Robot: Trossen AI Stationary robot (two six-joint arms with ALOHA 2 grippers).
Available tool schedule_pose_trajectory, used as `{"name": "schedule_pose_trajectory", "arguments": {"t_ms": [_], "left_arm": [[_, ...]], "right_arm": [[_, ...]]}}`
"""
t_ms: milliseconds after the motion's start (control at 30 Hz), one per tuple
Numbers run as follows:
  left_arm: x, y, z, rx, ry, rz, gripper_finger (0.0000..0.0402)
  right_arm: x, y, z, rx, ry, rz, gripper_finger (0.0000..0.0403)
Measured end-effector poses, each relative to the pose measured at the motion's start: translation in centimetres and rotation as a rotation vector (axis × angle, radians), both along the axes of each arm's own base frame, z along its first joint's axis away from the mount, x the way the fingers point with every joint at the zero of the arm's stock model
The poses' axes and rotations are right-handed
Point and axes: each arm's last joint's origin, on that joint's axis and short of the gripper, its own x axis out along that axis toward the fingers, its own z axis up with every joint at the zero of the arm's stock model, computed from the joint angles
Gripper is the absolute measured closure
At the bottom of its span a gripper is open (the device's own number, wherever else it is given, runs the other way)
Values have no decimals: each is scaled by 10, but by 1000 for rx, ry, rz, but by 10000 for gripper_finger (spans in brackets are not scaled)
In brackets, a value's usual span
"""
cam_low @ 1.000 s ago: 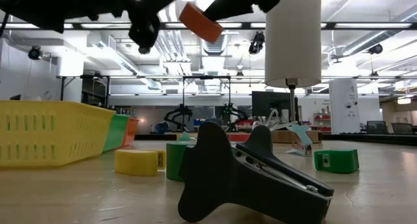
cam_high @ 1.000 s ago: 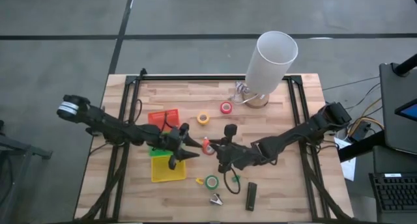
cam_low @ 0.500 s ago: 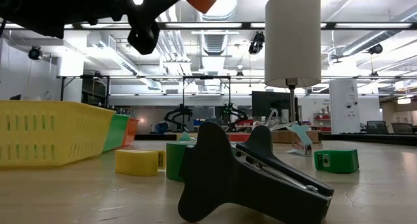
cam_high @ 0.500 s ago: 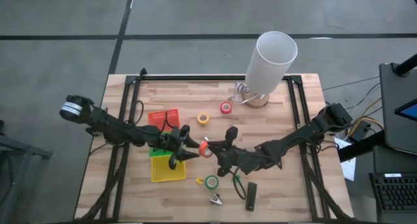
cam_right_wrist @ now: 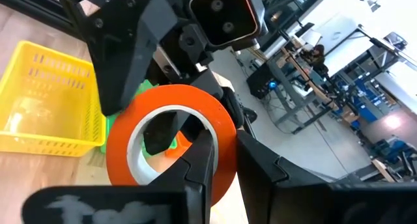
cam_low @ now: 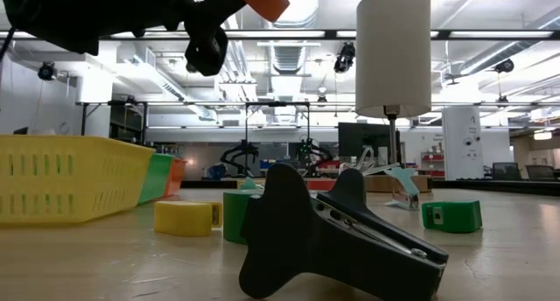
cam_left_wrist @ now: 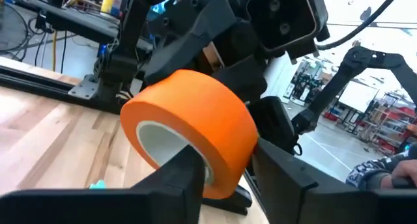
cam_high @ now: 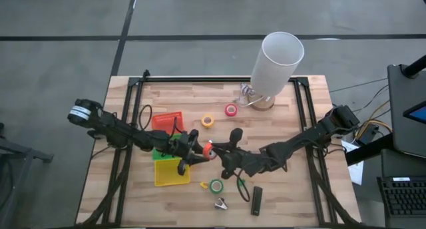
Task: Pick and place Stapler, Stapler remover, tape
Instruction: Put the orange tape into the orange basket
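I hold both arms stretched high over the middle of the wooden table (cam_high: 279, 96), meeting tip to tip just beside the yellow tray (cam_high: 168, 173), because this looks to me like a handover of the orange tape roll (cam_high: 208, 150) in mid-air. My right gripper (cam_right_wrist: 221, 160) pinches the roll's wall, one finger inside the ring and one outside. My left gripper (cam_left_wrist: 225, 175) has a finger on either side of the same roll from the opposite end, pressing in on it; whether it bears the weight yet I cannot tell. The green tape (cam_high: 216, 186) and black stapler (cam_high: 256, 200) lie on the table near its front edge, apart, not yet picked.
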Motion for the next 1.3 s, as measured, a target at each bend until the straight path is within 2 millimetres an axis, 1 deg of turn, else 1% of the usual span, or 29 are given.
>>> {"name": "schedule_pose_trajectory", "arguments": {"t_ms": [100,200,300,367,567,733,900,1067,1167,1300], "left_arm": [[-1,0,1,4,-4,-1,318],[-2,0,1,13,-8,0,340],[-2,1,1,13,-5,0,342],[-3,1,0,14,-4,1,339],[-4,1,0,22,-2,3,342],[-10,4,2,23,13,38,346],[-20,12,2,50,143,204,345],[-37,26,2,93,320,495,344],[-51,37,3,119,432,650,344],[-68,53,1,37,588,779,344]], "right_arm": [[0,0,0,2,0,3,353],[0,0,-1,12,3,8,353],[0,-1,-3,20,19,0,348],[-2,-1,-7,6,45,-16,338],[-6,6,-6,15,48,-4,287],[-17,10,-4,37,73,-16,248],[-25,14,-10,94,122,-26,233],[-31,15,-19,155,147,-55,234],[-33,15,-24,182,146,-64,238],[-36,13,-31,199,156,-74,243]]}}
